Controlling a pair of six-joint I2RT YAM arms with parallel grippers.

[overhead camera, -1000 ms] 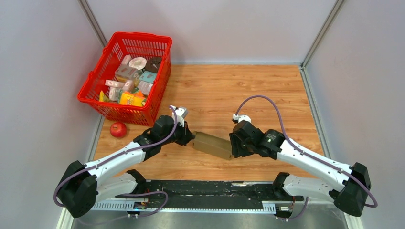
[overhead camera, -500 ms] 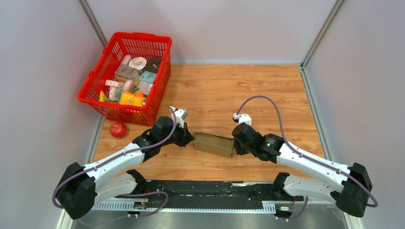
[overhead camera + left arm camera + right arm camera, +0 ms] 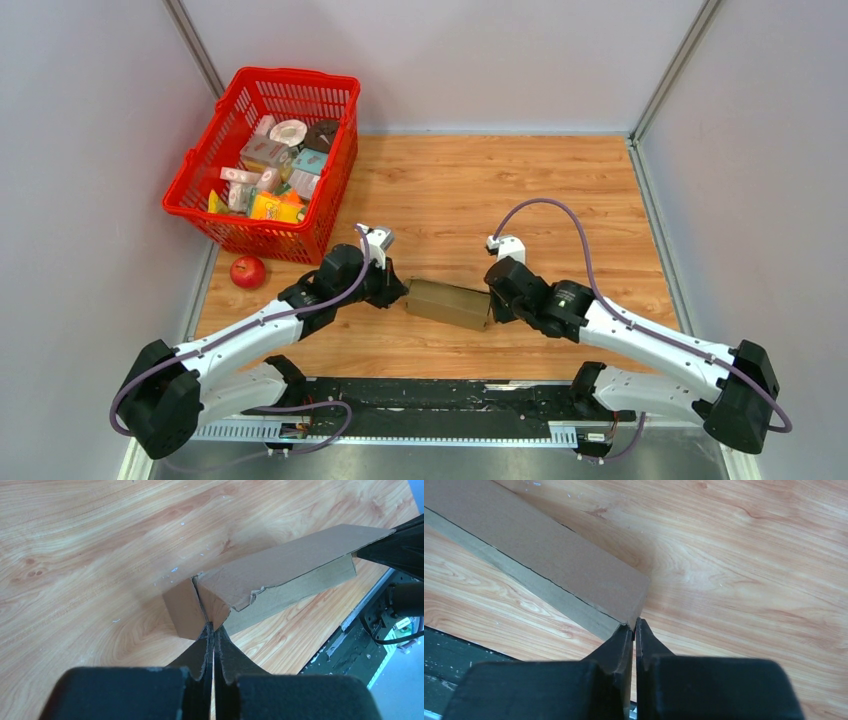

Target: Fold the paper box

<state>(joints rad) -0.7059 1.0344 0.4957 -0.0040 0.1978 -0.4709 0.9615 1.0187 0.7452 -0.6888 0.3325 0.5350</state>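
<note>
The paper box [image 3: 447,303] is a shallow brown cardboard box lying closed on the wooden table between my two grippers. My left gripper [image 3: 402,292] is shut, its tips touching the box's left end. In the left wrist view the tips [image 3: 212,626] meet the seam where two end flaps of the box [image 3: 280,575] join; the lid edge there is slightly torn. My right gripper [image 3: 490,305] is shut, its tips against the box's right end. In the right wrist view the tips [image 3: 634,622] touch the near corner of the box [image 3: 549,555].
A red basket [image 3: 265,160] with several small printed packages stands at the back left. A red apple [image 3: 248,271] lies in front of it, left of my left arm. A black rail [image 3: 430,400] runs along the near table edge. Grey walls enclose the table.
My right gripper has drawn back from over the box's right end to its corner. The box now lies slightly turned on the table. The left arm has barely moved.
</note>
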